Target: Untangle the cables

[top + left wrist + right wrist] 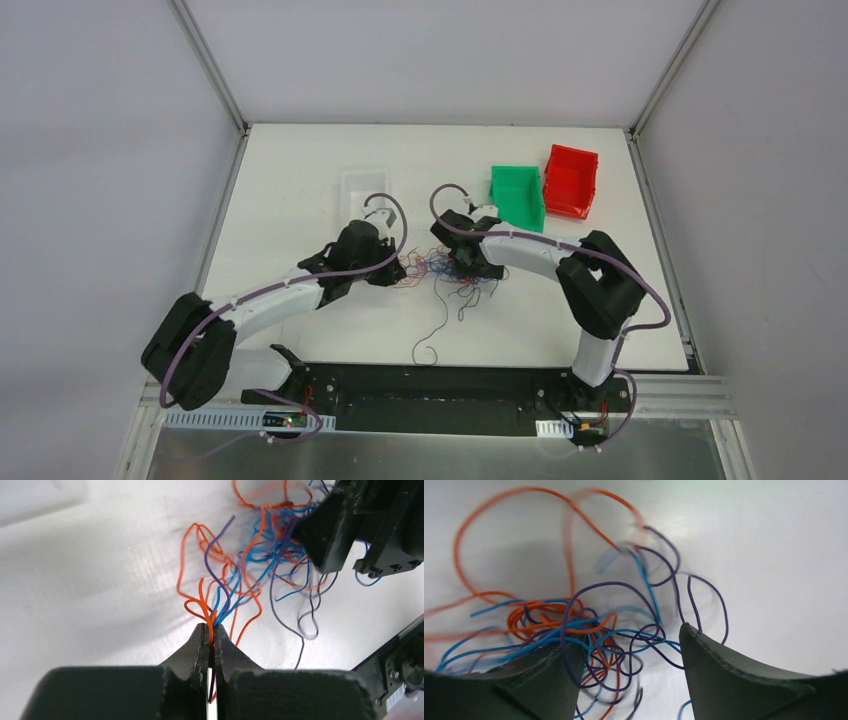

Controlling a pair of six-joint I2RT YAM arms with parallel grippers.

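Note:
The cables [445,272] are a tangle of very thin orange-red, blue and dark purple wires in the middle of the white table, between the two grippers. My left gripper [212,628] is shut on a small bunch of orange, blue and purple cables [220,597] at the tangle's left side. My right gripper [631,642] is open, its fingers straddling the tangle [589,630]; several loops lie between and over them. In the top view the left gripper [392,268] and the right gripper [468,262] sit close together.
A green bin [518,196] and a red bin [570,181] stand at the back right. A clear shallow tray [364,192] lies behind the left gripper. One dark wire [432,335] trails toward the near edge.

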